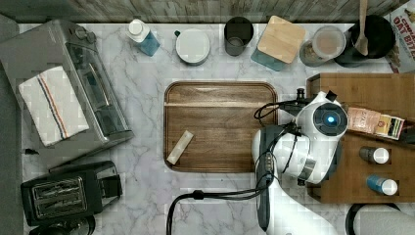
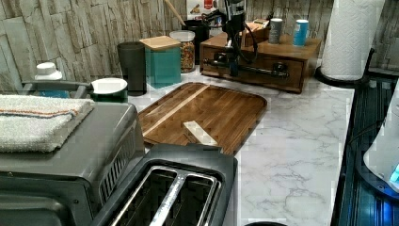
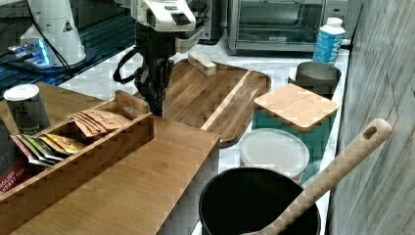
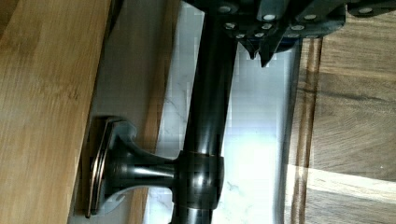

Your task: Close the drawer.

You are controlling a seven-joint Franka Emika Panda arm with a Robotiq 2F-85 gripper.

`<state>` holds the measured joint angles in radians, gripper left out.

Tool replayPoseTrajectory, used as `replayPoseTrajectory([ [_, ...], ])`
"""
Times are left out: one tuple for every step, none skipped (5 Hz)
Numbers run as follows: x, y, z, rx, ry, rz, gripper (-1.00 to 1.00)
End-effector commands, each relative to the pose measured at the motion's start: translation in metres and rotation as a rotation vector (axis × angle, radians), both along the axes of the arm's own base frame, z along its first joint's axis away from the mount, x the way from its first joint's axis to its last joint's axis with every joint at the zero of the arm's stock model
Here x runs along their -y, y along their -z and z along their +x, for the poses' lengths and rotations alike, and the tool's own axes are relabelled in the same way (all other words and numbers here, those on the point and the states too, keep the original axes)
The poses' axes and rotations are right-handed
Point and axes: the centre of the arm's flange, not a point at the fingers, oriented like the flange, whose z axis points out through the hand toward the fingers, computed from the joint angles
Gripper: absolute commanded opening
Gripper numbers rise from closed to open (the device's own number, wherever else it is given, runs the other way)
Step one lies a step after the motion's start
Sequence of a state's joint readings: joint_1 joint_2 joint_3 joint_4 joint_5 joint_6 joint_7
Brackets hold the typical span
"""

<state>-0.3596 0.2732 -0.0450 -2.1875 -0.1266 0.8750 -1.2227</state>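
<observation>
The drawer (image 2: 282, 79) is the front of the wooden box on the left view's far right, and it looks about flush with the box. A long black bar handle (image 2: 256, 70) runs across it. My gripper (image 2: 234, 69) hangs straight down at the bar, on the side facing the tray. In the wrist view its fingertips (image 4: 256, 50) sit close together, shut on nothing, right beside the handle (image 4: 205, 116). The handle's post is fixed to the light drawer front (image 4: 42, 116). In the right view the gripper (image 3: 156, 104) dips just past the box's edge.
A dark wooden tray (image 1: 220, 98) with a pale block (image 1: 180, 147) lies just beside the box. Tea packets (image 1: 374, 122) and two cans stand on the box top. Jars and canisters line the back wall. A toaster oven (image 1: 93, 88) and a toaster (image 1: 63, 196) stand on the top view's left.
</observation>
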Motion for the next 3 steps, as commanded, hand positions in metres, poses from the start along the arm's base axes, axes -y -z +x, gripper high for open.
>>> replayPoseTrajectory([
  [0.1135,-0.0661,-0.0197,0.145,0.154,-0.125,-1.00],
  [0.1135,-0.0661,-0.0196,0.145,0.154,-0.125,-1.00],
  [0.1135,-0.0660,-0.0197,0.144,0.154,-0.125,-1.00],
])
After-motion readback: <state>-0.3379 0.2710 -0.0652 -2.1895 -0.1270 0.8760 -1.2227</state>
